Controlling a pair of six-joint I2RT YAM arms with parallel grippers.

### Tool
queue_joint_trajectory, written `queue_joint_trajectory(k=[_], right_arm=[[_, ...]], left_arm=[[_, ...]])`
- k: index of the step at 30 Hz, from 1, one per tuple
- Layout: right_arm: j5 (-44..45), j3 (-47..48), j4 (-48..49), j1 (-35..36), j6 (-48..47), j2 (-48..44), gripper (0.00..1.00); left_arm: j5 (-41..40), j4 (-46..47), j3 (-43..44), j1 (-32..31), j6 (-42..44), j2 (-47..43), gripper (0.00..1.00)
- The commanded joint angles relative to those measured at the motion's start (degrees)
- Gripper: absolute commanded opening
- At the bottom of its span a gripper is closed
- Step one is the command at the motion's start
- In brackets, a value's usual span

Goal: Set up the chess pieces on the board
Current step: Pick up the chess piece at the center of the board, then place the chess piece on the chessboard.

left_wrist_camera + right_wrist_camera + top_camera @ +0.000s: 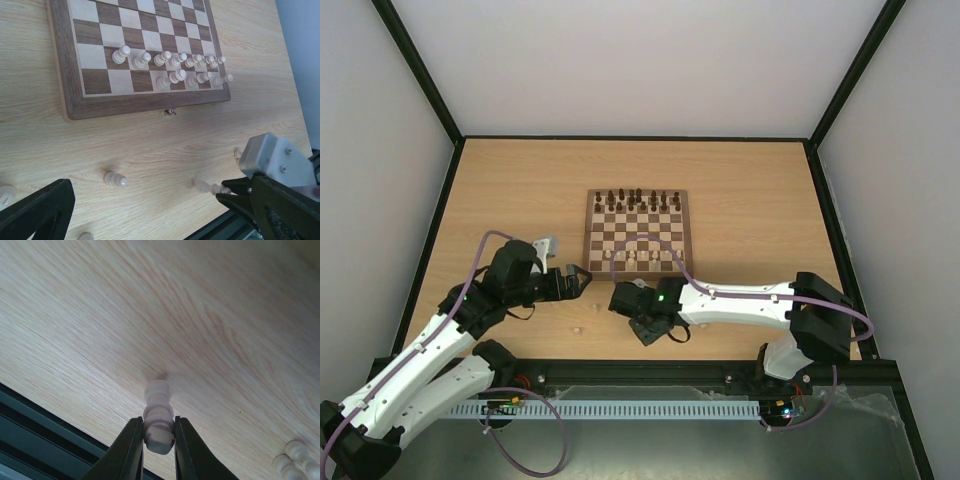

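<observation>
In the top view the board [636, 235] lies at the middle of the frame on the table [760, 190]. Dark brown pieces [636, 199] are packed along its upper edge, and most of the pale pieces [640, 257] stand along its lower edge. The left wrist view shows those pale pieces in two loose, unevenly spaced rows across the upper part of the frame, above the board's brown border and small latch [170, 112]. More of them are off the board on the bare wood. A toppled piece [116, 179] lies at lower centre-left, a second piece is in the right gripper's jaws at lower centre-right, and others are cut off by the frame edges. In the top view the right gripper [158, 426] sits low just below the board's lower edge, near its middle. Its fingers [131, 450] are drawn in narrow and press both sides of a pale piece [158, 399]. The base end is between them and the rounded head points toward the table; whether the head touches the wood cannot be told. A further piece [292, 462] lies at the lower right of that wrist view. The left gripper [582, 280], near the right one and to its left, stands wide open over bare wood.
</observation>
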Motion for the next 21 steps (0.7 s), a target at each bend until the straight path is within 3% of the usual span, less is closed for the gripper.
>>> queue_joint_trajectory(k=[1,11,21], right_arm=[[3.5,6.1,-6.4,-1.0,-1.5,1.0,0.13],[3.9,16.6,-11.0,-10.8,-8.0,3.2,0.12],[3.2,24.1,-11.5,-16.2,-10.6,9.6,0.12]], left_arm=[[1.9,1.6,-1.8,-0.3,-1.2,-0.9,0.99],[3.3,4.1,-3.6,-0.3,-3.0,-3.1,0.99],[3.4,2.8,-2.5,-0.3,-3.0,-5.0,0.99]])
